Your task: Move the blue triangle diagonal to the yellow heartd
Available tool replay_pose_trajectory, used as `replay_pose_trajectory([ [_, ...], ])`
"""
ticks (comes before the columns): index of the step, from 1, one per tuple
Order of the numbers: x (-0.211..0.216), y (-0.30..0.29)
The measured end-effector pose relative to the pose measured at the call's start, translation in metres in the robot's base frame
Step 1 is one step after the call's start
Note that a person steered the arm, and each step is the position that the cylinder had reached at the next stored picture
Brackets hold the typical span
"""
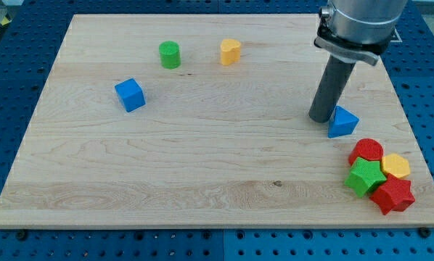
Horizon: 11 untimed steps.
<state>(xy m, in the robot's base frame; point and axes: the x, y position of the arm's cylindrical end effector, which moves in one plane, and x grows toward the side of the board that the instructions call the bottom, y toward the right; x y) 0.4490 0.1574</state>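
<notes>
Now my tip (321, 117) (a bare rod, no jaws) touches the blue triangle (342, 122), left side.

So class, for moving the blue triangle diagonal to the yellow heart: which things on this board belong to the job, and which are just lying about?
Belongs to the job:
blue triangle
yellow heart
my tip, right beside the blue triangle on the view's left

Just lying about:
blue cube
green cylinder
red cylinder
yellow hexagon
green star
red star
</notes>
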Motion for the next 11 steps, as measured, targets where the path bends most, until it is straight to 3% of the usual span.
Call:
replay_pose_trajectory([
  [1, -0.024, 0.011],
  [2, -0.012, 0.052],
  [3, 0.010, 0.057],
  [7, 0.011, 0.014],
  [11, 0.063, -0.020],
])
